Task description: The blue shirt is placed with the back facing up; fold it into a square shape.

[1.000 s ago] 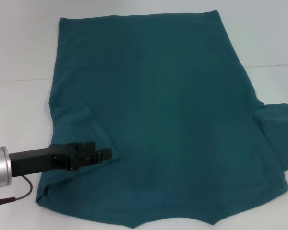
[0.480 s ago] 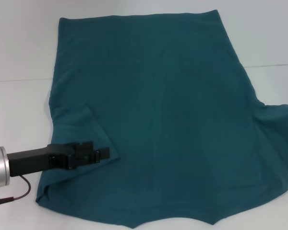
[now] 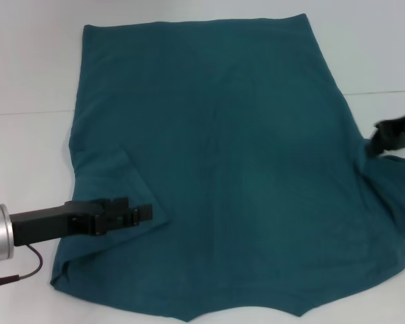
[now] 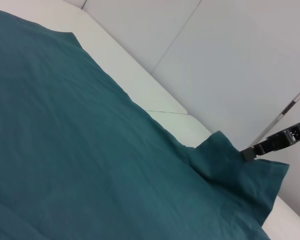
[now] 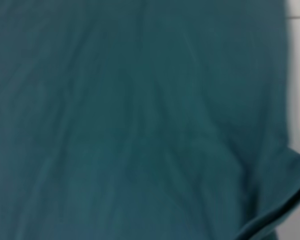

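The left gripper (image 3: 146, 213), a black boxy metal tool on a silver cylindrical wrist, lies low over the left sleeve of the large dark teal-blue soft cotton T-shirt (image 3: 223, 169); its fingertips are above the folded sleeve edge and hold nothing, and whether they stand apart cannot be told. The right gripper (image 3: 381, 133), black and partly cut by the frame edge, sits at the opposite sleeve, where the left wrist view shows the fabric peaked up toward its tip (image 4: 250, 152); its fingers are closed on the cloth. Outward from both, the shirt spreads flat with shallow soft wrinkles, plain side up, no print or lettering visible, on a smooth white table (image 3: 27, 74).
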